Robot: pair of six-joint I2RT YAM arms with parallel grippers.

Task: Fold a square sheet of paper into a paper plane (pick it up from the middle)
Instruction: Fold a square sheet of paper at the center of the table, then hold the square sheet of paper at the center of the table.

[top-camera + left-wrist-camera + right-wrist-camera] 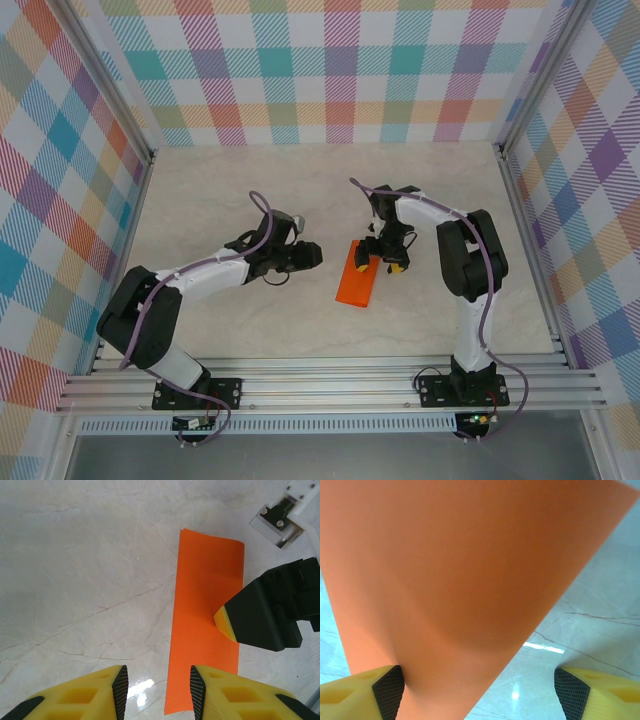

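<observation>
1 narrow orange paper rectangle [356, 283] — on table [220, 200]

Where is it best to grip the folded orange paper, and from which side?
Probably the left long edge of the orange paper, near its middle, with the left claw coming from the left. It lies flat as a narrow strip, and the right claw sits at the right edge, leaving the left free.

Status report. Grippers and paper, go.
Left gripper open, low beside the orange paper. Right gripper open, one fingertip on it. Paper folded to a narrow rectangle, lying on the table.
</observation>
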